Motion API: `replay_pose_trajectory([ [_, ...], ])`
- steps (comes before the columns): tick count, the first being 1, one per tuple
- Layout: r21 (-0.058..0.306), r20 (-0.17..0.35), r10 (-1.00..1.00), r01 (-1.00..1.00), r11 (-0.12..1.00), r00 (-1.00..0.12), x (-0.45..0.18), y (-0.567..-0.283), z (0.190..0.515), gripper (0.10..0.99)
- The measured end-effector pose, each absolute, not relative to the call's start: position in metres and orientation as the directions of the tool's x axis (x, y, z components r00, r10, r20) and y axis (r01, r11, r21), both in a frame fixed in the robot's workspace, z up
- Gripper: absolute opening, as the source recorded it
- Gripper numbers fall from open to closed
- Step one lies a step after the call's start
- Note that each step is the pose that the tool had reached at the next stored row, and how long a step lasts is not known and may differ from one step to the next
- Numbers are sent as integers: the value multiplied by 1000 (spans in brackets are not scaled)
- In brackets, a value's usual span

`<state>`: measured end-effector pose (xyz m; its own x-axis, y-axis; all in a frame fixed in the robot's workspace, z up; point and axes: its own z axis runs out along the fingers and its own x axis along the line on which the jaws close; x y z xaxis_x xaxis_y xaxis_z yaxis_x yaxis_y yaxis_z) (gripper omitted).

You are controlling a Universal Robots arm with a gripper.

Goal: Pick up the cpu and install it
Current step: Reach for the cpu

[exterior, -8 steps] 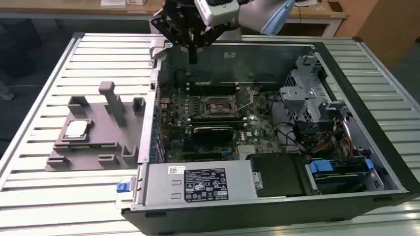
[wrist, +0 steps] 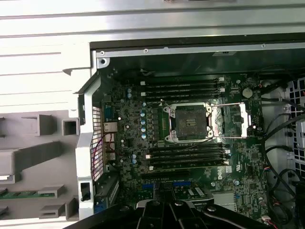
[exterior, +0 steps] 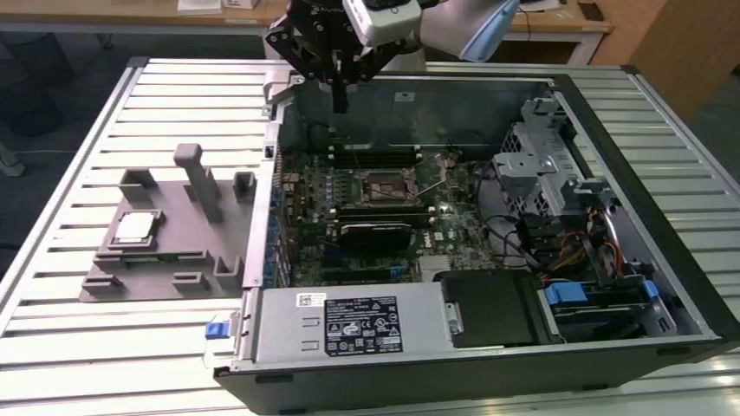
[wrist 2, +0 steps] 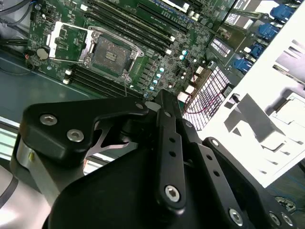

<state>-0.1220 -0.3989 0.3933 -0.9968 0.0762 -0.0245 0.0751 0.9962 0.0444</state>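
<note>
Jaws clamped together, empty, over case (exterior: pixel 463 373); cpu (exterior: pixel 135 227) on grey tray (exterior: pixel 173 260), tray cut off in first wrist view.

Tool (wrist 2: pixel 161 102) and open motherboard socket (wrist 2: pixel 110 56)

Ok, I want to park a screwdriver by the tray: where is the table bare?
In the exterior view, bare slats lie between the grey tray and the table's nearer edge, and between the tray and its farther edge. The tray is crowded with holders and the cpu. The open case is packed, and the gripper hangs over its far corner.
</note>
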Motion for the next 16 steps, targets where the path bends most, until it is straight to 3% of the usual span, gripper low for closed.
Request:
replay_pose_trajectory([
  [16,44,-24,76,75,996,-997,-143,-399,393,106],
])
